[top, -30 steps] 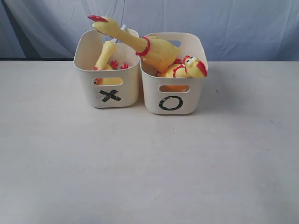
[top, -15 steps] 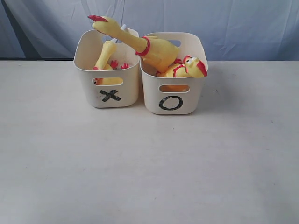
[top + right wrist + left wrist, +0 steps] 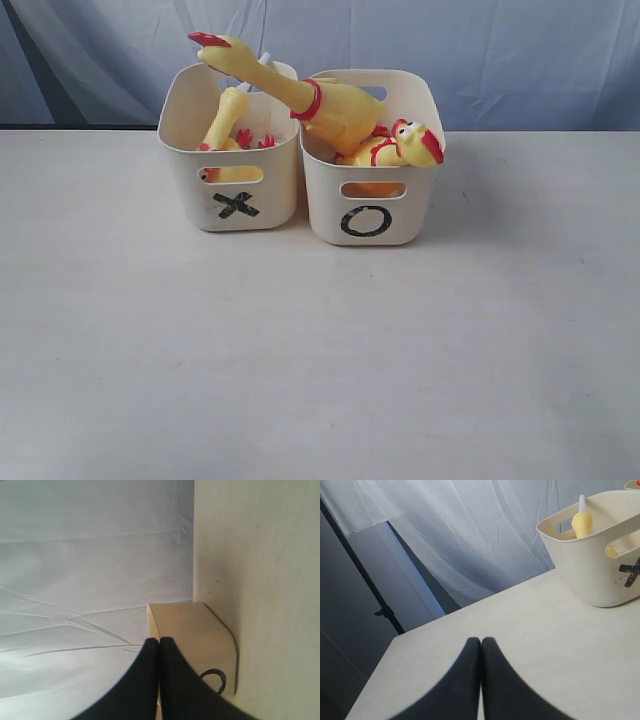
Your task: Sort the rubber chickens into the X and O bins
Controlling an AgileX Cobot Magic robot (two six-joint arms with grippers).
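You have two smooth cream plastic tubs with rounded corners on the pale matte table [image 3: 320,360]: the O bin [image 3: 325,215], and the X bin [image 3: 275,205] just beside its left wall in the exterior view. Glossy yellow with red trim, the largest rubber chicken [image 3: 335,108] lies in the O bin with its long neck slanting over the X bin. A smaller chicken [image 3: 412,142] peeks over the O bin's front rim, and a slim chicken [image 3: 228,112] stands in the X bin. Your left gripper [image 3: 481,642] and right gripper [image 3: 159,641] both have their black fingers pressed together, gripping nothing.

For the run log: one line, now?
large chicken: body in O bin, head over X bin | left gripper, right gripper: shut, empty
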